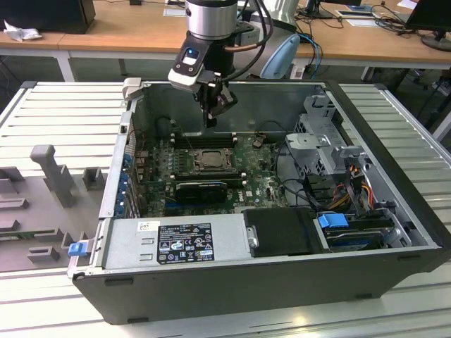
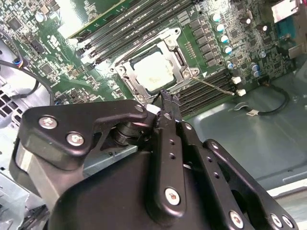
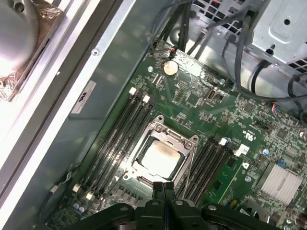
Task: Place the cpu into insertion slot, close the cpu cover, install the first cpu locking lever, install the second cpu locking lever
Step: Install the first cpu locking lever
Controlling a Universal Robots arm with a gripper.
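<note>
In the exterior view we see a pale grey slatted metal worktable [image 1: 394,120] stretching from 9 to 3 o'clock. Grey moulded fixtures [image 1: 53,172] stand on it at 9 o'clock. Behind it, from 11 to 1 o'clock, a row of wooden desks [image 1: 120,32] on white legs carries a dark box [image 1: 49,14] and crumpled white paper [image 1: 17,30] at 11 o'clock, and a dark monitor base [image 1: 437,41] at 2 o'clock, all under even, bright indoor light.

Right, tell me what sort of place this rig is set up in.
Probably a robotics lab or test workshop: an opened computer case lies on a slatted metal bench, a robot arm hangs over its motherboard, and wooden office desks stand behind.
</note>
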